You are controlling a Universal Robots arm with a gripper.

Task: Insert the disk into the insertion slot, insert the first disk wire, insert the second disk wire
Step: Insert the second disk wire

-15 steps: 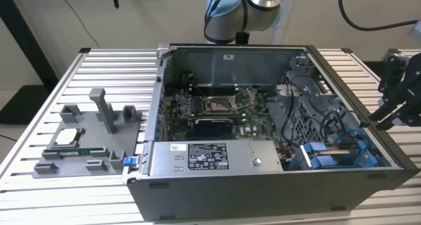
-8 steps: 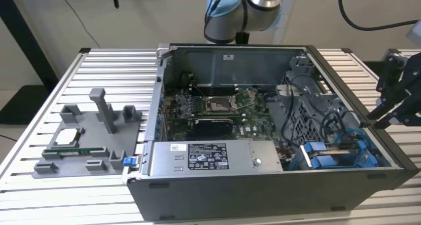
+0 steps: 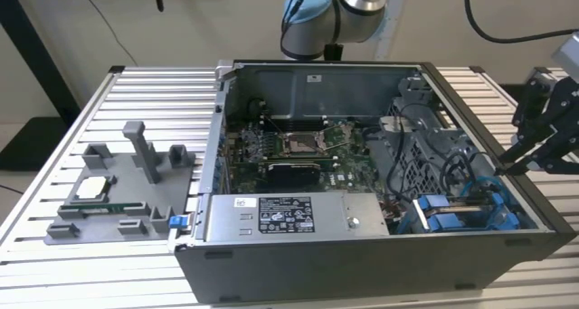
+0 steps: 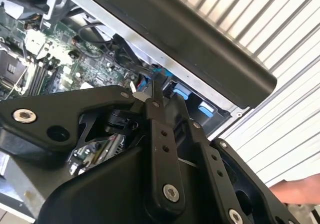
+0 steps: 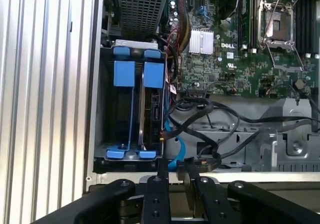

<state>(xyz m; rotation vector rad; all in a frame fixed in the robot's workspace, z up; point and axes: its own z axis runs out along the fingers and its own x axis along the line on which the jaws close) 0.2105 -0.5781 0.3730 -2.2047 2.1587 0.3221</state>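
Ribbed aluminium table, open grey computer case, disk already seated.
Edge-on in the sheet-metal insertion slot, the disk runs lengthwise along the bay. Its blue carrier tab faces the perforated cage, its other end the black gripper beside looped black cables. The gripper grips nothing.

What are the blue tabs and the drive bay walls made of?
The blue tabs look like moulded plastic: even bright colour, soft sheen, rounded corners. The drive bay walls look like thin grey sheet metal, dull finish, folded edges; probably steel.
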